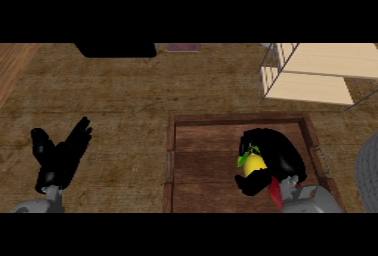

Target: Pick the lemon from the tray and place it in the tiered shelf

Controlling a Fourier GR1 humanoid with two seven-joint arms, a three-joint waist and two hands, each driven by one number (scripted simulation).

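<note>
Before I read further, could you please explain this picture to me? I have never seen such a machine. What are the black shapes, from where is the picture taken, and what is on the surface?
The picture is from the robot's head, looking steeply down at a brown counter. The two black shapes are the robot's hands, each on a grey forearm coming in from the lower edge. The left hand is open, fingers up, resting near the left side and holding nothing. The right hand is curled round a yellow lemon with a green leaf, over a wooden tray. At the upper right stands a tiered shelf of pale boards in a wire frame. The lemon is not yet in the shelf.
</note>
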